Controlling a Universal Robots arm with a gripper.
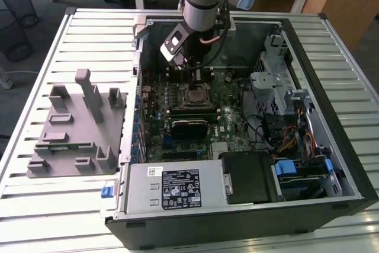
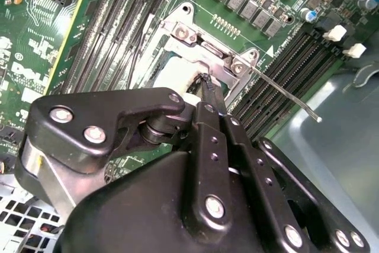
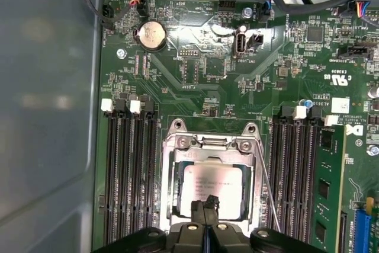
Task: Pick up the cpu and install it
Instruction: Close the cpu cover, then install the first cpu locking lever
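Claw hangs over the chip with fingers pressed together (holding nothing); chip lies inside the socket frame on the green board.

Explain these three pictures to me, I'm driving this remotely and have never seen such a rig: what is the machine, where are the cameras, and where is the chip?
The machine is one robot arm reaching down into an open computer case that lies on a slatted table. The exterior view looks at the whole scene from outside. Both wrist views come from cameras riding on the arm, looking down at the green motherboard. The gripper has its black fingertips pressed together, right over the cpu, the silvery square sitting inside the metal socket frame. Nothing shows between the fingertips. A grey plastic fixture lies on the table at the exterior view's left.
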